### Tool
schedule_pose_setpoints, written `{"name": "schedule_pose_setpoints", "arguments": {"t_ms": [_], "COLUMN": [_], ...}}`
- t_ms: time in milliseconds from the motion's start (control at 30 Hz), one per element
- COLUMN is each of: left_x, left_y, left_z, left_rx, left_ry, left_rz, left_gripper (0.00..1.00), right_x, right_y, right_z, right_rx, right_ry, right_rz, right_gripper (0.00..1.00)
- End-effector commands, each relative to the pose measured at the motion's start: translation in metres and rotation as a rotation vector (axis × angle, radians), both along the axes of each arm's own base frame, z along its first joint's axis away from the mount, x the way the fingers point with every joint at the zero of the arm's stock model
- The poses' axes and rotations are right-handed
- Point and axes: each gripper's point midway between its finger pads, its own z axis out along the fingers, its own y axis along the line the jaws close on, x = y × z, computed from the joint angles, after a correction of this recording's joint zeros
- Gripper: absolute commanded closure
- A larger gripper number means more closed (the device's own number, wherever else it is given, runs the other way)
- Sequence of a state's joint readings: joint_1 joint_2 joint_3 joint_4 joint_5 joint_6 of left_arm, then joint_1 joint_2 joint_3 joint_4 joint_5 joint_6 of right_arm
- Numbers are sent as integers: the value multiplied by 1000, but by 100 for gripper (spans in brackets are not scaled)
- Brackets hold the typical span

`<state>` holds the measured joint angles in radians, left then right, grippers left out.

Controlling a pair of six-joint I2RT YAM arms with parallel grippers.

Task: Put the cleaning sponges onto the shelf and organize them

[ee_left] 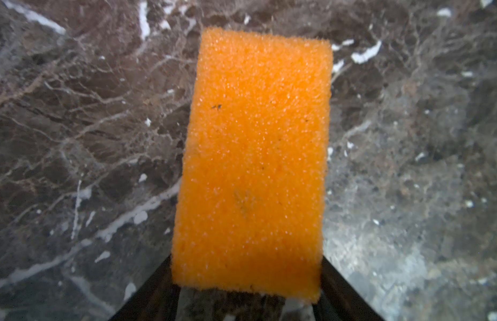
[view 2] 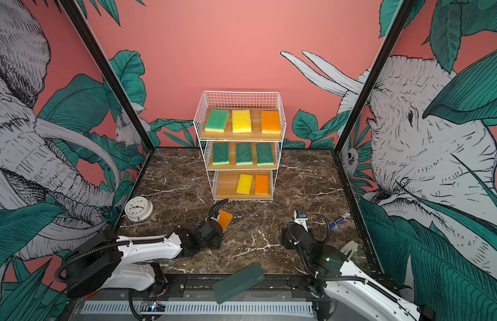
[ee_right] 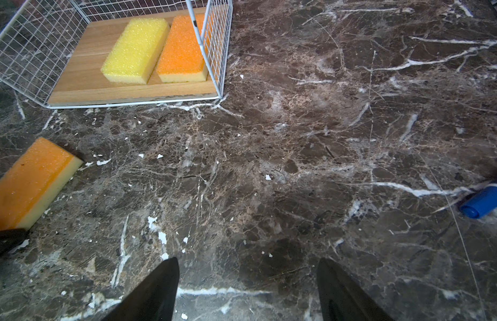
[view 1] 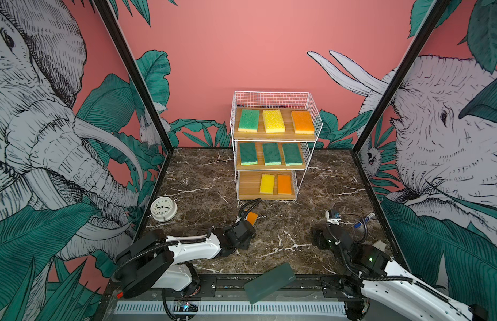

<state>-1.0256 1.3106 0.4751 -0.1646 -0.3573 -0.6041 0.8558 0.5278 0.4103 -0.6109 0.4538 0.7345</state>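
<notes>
One orange sponge (ee_left: 250,166), near end between the left gripper (ee_left: 246,268) jaws.

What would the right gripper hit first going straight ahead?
Probably the bare marble tabletop, which the right gripper angles down toward. The shelf and blue marker lie off to either side; depth unclear.

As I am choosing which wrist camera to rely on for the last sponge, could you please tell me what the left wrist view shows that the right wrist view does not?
Only the left wrist view shows the whole orange face of the loose orange sponge, close up. Only the right wrist view shows the bottom board of the shelf holding a yellow sponge and a shelved orange sponge, a blue marker, the open right gripper, and the loose sponge's yellow side layer. Both show that loose sponge and the marble table.
</notes>
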Motion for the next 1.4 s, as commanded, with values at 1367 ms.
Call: {"name": "schedule_pose_setpoints", "arguments": {"t_ms": [1367], "left_x": [122], "left_y": [-37], "left_z": [71], "left_rx": [-94], "left_ry": [-112], "left_rz": [415], "left_gripper": [30], "right_x": [6], "right_y": [14], "right_z": [-9], "right_rx": [1], "right_ry": [-51], "right_rz": [74], "right_gripper": [22]}}
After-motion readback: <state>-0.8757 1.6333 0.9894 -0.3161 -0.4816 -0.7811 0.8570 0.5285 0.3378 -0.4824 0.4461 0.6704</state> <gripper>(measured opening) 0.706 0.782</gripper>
